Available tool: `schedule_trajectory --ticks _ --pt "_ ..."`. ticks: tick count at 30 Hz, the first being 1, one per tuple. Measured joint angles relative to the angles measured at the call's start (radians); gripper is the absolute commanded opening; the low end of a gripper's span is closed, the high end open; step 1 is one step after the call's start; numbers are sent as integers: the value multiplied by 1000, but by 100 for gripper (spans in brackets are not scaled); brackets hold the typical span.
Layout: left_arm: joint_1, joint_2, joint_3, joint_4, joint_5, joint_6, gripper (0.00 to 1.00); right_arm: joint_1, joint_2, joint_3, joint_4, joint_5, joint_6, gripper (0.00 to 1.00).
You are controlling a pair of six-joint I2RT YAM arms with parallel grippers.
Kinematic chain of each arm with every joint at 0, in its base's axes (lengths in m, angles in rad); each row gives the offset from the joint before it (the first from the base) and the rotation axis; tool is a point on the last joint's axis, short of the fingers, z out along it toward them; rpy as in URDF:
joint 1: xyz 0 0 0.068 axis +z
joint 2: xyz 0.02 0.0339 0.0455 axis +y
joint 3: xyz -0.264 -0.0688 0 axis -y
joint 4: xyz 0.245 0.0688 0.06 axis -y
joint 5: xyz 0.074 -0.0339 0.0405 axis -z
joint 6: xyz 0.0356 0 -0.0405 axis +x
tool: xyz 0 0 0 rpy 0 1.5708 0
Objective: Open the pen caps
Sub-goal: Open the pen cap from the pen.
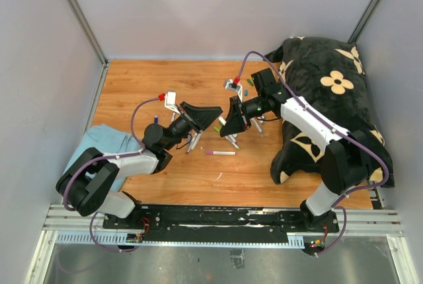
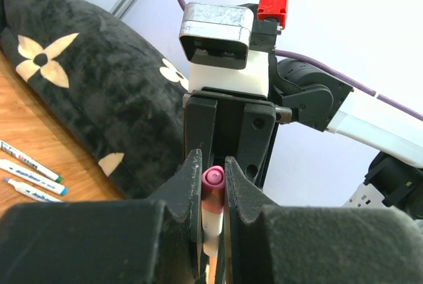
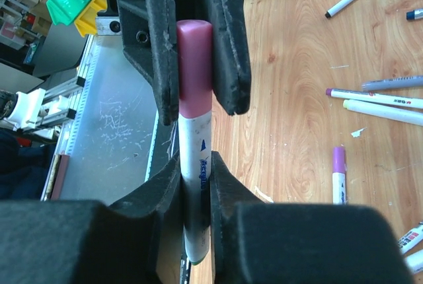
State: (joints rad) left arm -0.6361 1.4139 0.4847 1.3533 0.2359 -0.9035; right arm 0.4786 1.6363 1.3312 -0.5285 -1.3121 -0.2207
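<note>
my left fingers [image 2: 193, 185] clamped on pink cap [image 3: 194, 66], right fingers [image 3: 158, 208] pinching white barrel [image 3: 196, 165] just beside left ones, lol

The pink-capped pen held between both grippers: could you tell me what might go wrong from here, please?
1. The left gripper clamps only the pink cap and the right gripper the white barrel; smooth round plastic may slip through either grip instead of separating.
2. Both parts are held above the table; a sudden release could drop a piece among the loose pens there.
3. The two grippers sit close together, so a crooked pull might jam the cap.
</note>
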Motion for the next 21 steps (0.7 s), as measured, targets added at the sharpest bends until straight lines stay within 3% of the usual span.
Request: schedule_trajectory --ticks 4,13,19,21 --pt "2 -5 -5 6 2 0 0 0 0 -1 2 -5 3 1" --pt "36 -51 -4 -40 28 6 0 4 5 -1 60 -20 2 1" --pt "52 -105 27 -187 11 66 0 4 34 8 100 -26 -19 1" --pt "105 -135 40 -185 -77 79 0 3 40 3 50 -32 -40 1"
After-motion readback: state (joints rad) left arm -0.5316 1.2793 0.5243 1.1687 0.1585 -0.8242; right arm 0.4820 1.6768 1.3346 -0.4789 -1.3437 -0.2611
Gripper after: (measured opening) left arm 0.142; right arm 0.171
